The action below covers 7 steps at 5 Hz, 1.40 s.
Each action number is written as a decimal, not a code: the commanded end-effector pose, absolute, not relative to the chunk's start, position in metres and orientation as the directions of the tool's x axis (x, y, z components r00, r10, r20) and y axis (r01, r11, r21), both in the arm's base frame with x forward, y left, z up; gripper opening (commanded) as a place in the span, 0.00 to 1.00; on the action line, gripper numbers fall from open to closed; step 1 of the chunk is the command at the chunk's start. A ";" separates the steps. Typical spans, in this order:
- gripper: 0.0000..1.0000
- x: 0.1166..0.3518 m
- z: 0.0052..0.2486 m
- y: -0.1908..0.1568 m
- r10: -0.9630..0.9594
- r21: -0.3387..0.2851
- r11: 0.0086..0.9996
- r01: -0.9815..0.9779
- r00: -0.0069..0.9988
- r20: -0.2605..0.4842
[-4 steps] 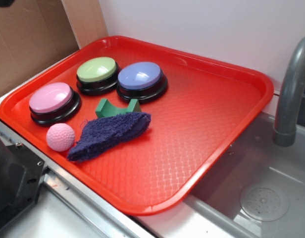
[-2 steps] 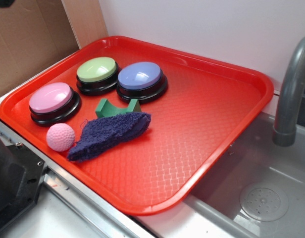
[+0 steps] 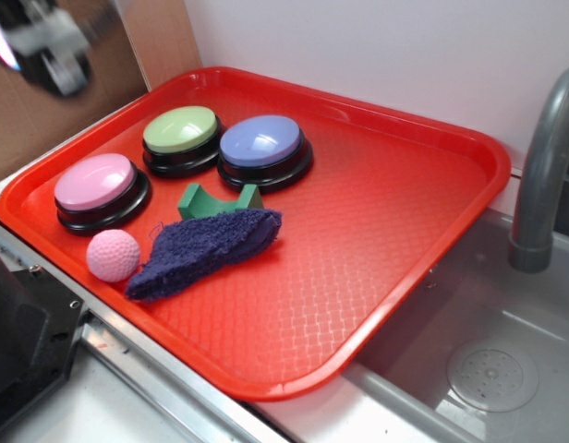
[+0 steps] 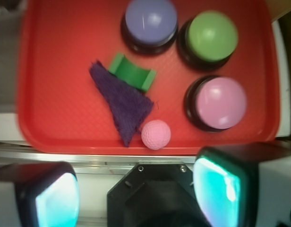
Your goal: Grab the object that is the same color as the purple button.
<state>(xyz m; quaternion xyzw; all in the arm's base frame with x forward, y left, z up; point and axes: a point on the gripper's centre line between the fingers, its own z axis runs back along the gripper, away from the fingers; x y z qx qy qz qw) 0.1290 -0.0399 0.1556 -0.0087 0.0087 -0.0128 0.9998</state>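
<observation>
White wall backs a counter where a grey sink basin (image 3: 492, 369) sits beside a grey faucet (image 3: 543, 175), and brown cardboard (image 3: 44, 101) stands at the far left corner. Largest on the counter is the red tray (image 3: 386, 240), its raised rim running close along the counter's metal front edge and up against the sink. Its sink-side end is bare textured plastic, leaving wide open room there.

3 domed buttons on black bases crowd the other end: the purple button (image 3: 261, 141) touching or just beside the green button (image 3: 180, 129), and the pink button (image 3: 95, 182) nearer the front rim. The object (image 3: 206, 247), a dark purple-blue knitted cloth, lies flat in front of the purple button, its long point reaching toward the front rim. A small green block (image 3: 220, 198) sits at its far edge, partly tucked against it, between cloth and purple button. A pink dimpled ball (image 3: 113, 255) rests just beside the cloth's narrow tip, near the rim.

Seen from the wrist, the gripper (image 4: 136, 194) hovers outside the tray's front rim, jaws spread wide with nothing between them; the exterior view shows only a blur of it at the top left.
</observation>
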 end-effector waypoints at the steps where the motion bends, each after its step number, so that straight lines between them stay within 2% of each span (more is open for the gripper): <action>1: 1.00 0.136 0.093 -0.041 -0.062 -0.069 0.996 0.058 0.996 -0.056; 3: 1.00 0.143 0.045 -0.047 -0.118 -0.052 0.992 0.113 0.987 -0.112; 5: 1.00 0.150 0.021 -0.049 -0.119 -0.016 0.993 0.118 0.980 -0.162; 7: 0.00 0.152 0.016 -0.045 -0.063 0.003 0.998 0.065 0.982 -0.177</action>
